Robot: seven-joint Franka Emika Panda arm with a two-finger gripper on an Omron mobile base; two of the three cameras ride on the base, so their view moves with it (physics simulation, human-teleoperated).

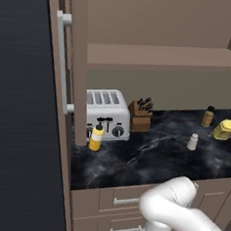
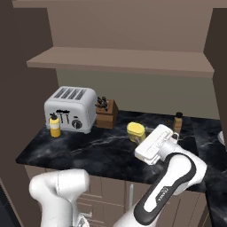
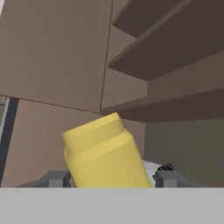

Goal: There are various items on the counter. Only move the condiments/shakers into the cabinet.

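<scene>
i have the squat yellow bottle with its yellow cap [image 3: 105, 153] clamped between the two-finger gripper [image 2: 142, 138], lifted above the black marble-patterned counter [image 1: 148, 159] and tilted, so it can go up to the brown wooden wall cabinet's flat shelf [image 2: 124, 60]. it seems clear of the worktop, though the right base view is tight. the yellow squeeze bottle with white collar [image 1: 96, 137] stands just before the silver four-slot toaster [image 1: 106, 113], the pale grey cylindrical shaker [image 1: 192, 141] is mid-counter, and the brown knife block [image 1: 141, 114] stays out of this job.
</scene>
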